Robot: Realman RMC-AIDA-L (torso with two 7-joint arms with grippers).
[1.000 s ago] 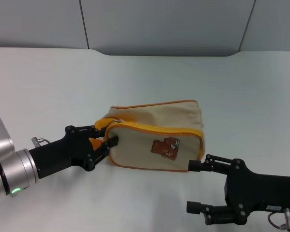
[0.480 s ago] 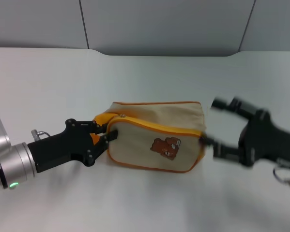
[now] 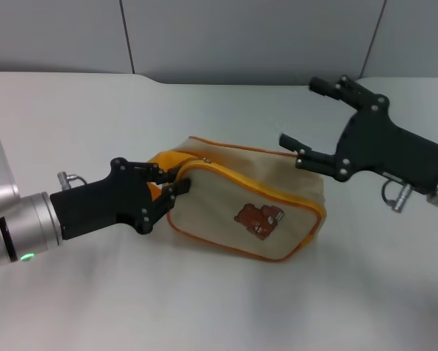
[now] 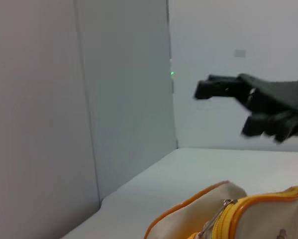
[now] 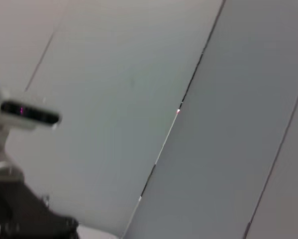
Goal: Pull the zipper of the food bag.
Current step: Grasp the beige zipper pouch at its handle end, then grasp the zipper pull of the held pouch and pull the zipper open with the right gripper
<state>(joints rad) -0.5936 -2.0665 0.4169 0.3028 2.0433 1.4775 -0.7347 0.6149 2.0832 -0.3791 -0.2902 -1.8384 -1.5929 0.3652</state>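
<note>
The cream food bag with a brown bear patch lies tilted on the white table. My left gripper is shut on its orange-yellow loop handle at the bag's left end. The orange-yellow zipper runs along the top edge. Its small silver pull tab sits near the handle end and shows in the left wrist view. My right gripper is open and empty, raised above the bag's far right end and not touching it. It also shows in the left wrist view. The right wrist view does not show the bag.
The white table stretches around the bag. Grey wall panels stand behind the table's far edge. The right wrist view shows only wall panels, a bit of the table and a pale and dark part of the robot at its left.
My right gripper rose from the table's front right to above the bag's far right end. The left gripper moved right with the handle, and the bag shifted and turned.
</note>
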